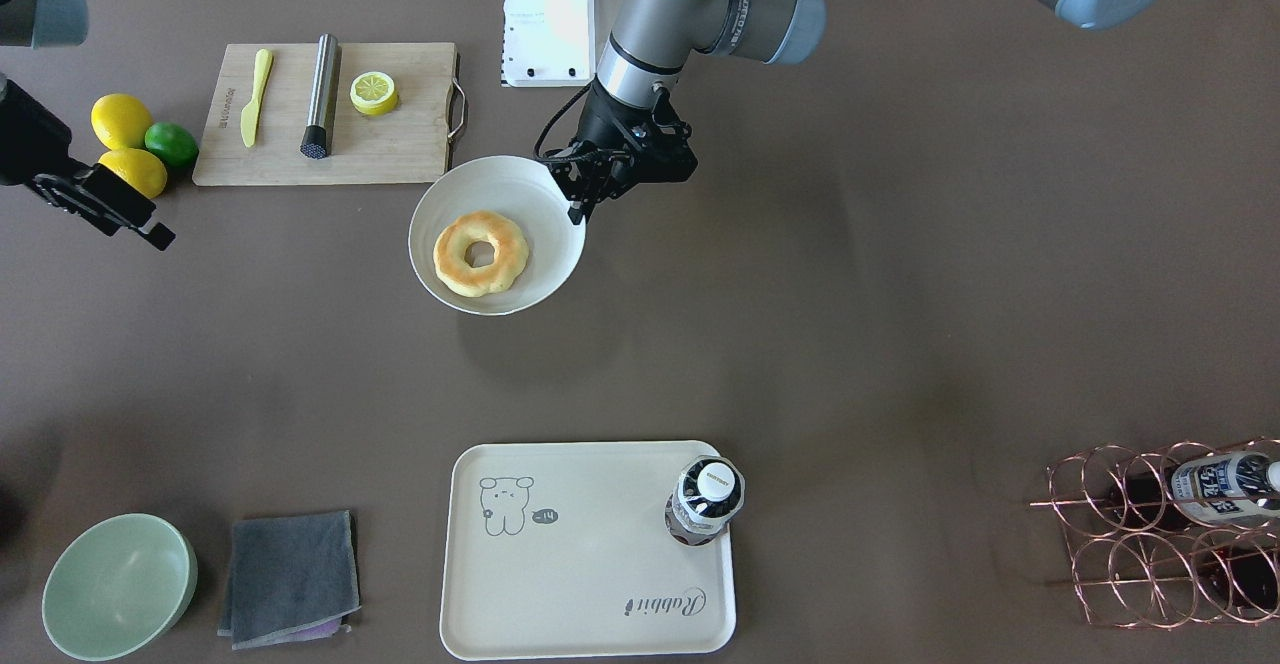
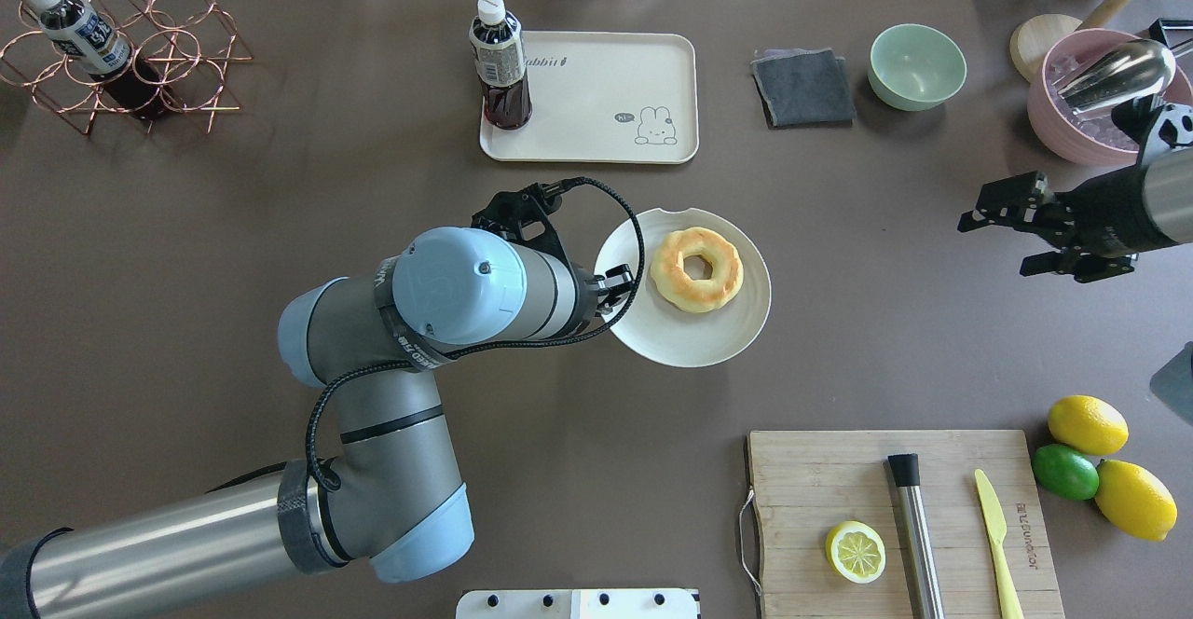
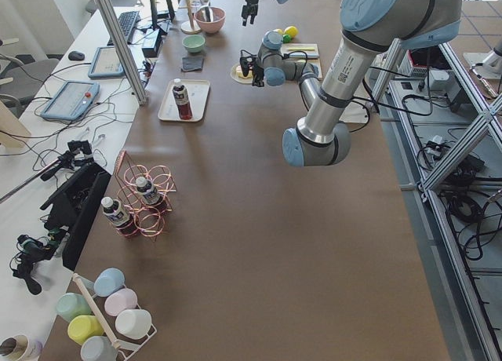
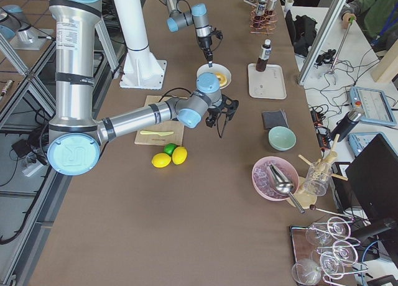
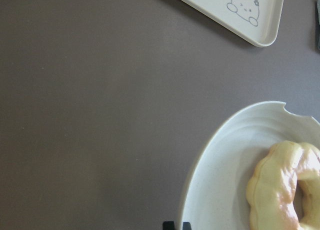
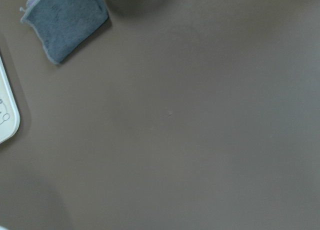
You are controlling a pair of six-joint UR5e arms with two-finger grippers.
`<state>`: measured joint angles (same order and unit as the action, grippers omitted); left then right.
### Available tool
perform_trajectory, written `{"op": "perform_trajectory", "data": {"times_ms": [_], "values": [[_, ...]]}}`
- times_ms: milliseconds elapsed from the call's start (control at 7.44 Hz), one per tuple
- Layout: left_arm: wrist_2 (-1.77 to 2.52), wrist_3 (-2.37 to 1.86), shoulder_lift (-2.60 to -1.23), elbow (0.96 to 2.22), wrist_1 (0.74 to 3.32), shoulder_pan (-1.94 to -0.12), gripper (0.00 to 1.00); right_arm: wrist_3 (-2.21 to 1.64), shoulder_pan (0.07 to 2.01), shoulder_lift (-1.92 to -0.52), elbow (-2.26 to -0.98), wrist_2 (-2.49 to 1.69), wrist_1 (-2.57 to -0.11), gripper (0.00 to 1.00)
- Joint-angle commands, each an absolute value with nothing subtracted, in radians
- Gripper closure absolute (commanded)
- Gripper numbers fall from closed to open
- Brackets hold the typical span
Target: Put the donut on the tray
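Note:
The golden glazed donut (image 1: 455, 264) lies on a round white plate (image 1: 440, 204) in the middle of the table. My left gripper (image 1: 578, 214) is shut on the plate's rim, and the shadow below suggests the plate is lifted. The left wrist view shows the fingertips (image 5: 170, 225) at the rim, the donut (image 5: 275, 190) and the plate (image 5: 220, 180). The cream rabbit tray (image 1: 590, 554) lies apart, toward the far edge, with an upright bottle (image 1: 705, 499) on one corner. My right gripper (image 2: 995, 246) is open and empty, off to the right. The donut (image 2: 722, 274) sits inside the plate rim (image 2: 652, 339).
A wooden cutting board (image 2: 820, 488) holds a half lemon (image 2: 856, 552), a metal cylinder and a yellow knife. Two lemons and a lime (image 2: 1065, 471) lie beside it. A grey cloth (image 2: 803, 88), a green bowl (image 2: 917, 66), a pink bowl and a copper bottle rack (image 2: 121, 60) line the far side.

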<state>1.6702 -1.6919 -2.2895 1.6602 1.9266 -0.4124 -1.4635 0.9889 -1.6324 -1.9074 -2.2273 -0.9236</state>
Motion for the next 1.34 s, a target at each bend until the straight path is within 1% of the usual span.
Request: {"op": "perform_trajectory", "data": {"times_ms": [0, 269, 403, 537, 672, 806, 1075, 1209], "values": [[1.628, -1.753, -2.350, 1.605, 1.925, -0.391, 1.00, -1.711, 0.815, -1.583, -2.003, -2.100, -0.928, 0.01], [1.626, -1.755, -2.358, 1.605, 1.927, -0.390, 1.00, -1.814, 0.702, -1.566, -2.080, -1.996, -0.986, 0.02], [1.625, -1.753, -2.358, 1.605, 1.927, -0.390, 1.00, -1.894, 0.628, -1.531, -2.104, -1.915, -1.088, 0.02], [1.623, -1.755, -2.358, 1.606, 1.927, -0.390, 1.00, -1.945, 0.579, -1.437, -2.106, -1.852, -1.233, 0.02], [1.605, -1.753, -2.358, 1.606, 1.928, -0.387, 1.00, -1.972, 0.569, -1.384, -2.117, -1.841, -1.291, 0.05], [1.605, -1.753, -2.358, 1.606, 1.928, -0.387, 1.00, -1.999, 0.562, -1.384, -2.128, -1.838, -1.292, 0.06], [1.605, -1.752, -2.356, 1.606, 1.927, -0.385, 1.00, -2.026, 0.470, -1.387, -2.120, -1.754, -1.289, 0.07], [1.605, -1.750, -2.356, 1.606, 1.928, -0.385, 1.00, -2.028, 0.448, -1.394, -2.121, -1.741, -1.287, 0.09]]}}
